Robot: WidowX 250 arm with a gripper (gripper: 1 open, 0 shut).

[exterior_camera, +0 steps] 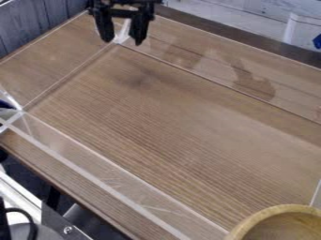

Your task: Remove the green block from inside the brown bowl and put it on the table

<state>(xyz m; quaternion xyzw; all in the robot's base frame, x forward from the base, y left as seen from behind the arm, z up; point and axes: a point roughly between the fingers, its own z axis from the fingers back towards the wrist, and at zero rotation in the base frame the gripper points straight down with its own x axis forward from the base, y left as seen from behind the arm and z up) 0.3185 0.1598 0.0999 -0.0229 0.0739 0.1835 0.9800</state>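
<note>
Broadly, the wood-grain bench (163,122) fills the view inside low clear walls (63,150). Down at the lower right edge sits the brown bowl (282,225), partly cut off. Up top, the black claw (120,36) hangs released, fingers spread. Nowhere can I make out the green block.

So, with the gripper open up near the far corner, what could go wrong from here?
1. The open gripper hangs close to the clear plastic wall; a sideways move might hit it.
2. No green block shows on the table, so its placing cannot be confirmed.
3. The brown bowl is cut off by the frame; its inside is hidden.
</note>
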